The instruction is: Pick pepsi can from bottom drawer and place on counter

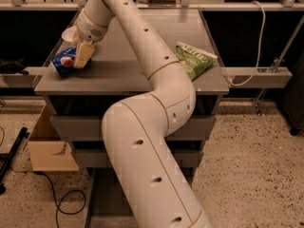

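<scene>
Pepsi can (61, 61), tilted, at the counter's (123, 72) front-left corner; I cannot tell whether it touches the surface. Gripper (78, 60) clenched on it, and I see one tan finger (83, 54) across its right side. Green chip bag (194, 61) at the counter's right edge. Bottom drawer (102, 201) open below the counter's front.

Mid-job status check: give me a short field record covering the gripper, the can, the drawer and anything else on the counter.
gripper: at the counter's left front corner, jaws shut on the pepsi can
pepsi can: tilted, low at the counter's edge; contact with the surface unclear
counter: can not yet released onto it
bottom drawer: pulled out, largely hidden by the arm
green chip bag: lying on the counter's right side, apart from the can
</scene>
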Controlling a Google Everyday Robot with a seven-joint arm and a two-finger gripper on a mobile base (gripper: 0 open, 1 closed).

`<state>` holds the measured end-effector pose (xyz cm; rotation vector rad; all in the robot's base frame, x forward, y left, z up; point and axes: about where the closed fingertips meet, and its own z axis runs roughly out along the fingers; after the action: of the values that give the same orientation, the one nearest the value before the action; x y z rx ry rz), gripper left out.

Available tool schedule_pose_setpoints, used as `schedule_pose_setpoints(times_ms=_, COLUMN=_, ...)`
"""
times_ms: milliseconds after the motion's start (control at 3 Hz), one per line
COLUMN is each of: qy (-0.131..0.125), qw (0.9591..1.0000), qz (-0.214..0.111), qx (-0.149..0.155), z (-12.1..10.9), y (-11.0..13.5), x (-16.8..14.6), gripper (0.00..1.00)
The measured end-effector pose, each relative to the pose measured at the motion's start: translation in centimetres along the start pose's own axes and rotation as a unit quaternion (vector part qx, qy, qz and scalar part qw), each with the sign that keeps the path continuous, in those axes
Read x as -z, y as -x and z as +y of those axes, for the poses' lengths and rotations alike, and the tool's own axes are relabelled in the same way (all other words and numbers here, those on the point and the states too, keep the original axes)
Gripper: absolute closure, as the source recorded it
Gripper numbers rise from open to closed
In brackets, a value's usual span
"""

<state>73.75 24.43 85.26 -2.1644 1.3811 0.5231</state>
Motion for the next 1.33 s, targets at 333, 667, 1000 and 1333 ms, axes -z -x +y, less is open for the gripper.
schedule_pose_setpoints(times_ms=333, qy=0.000, qw=1.0000, qz=0.000, qx=0.000, z=0.0, y=0.0, x=0.0, gripper=1.00)
schedule_pose_setpoints(times_ms=667, qy=-0.006, qw=0.9997, qz=-0.007, qx=-0.023, z=-0.1, y=-1.7, x=-0.6, gripper=1.00)
schedule_pose_setpoints(times_ms=1000, qy=-0.006, qw=0.9993, qz=-0.010, qx=-0.036, z=0.5, y=-2.7, x=-0.1, gripper=1.00)
schedule_pose_setpoints(times_ms=1333, qy=-0.006, qw=0.9993, qz=-0.010, qx=-0.036, z=0.5, y=-2.6, x=0.1, gripper=1.00)
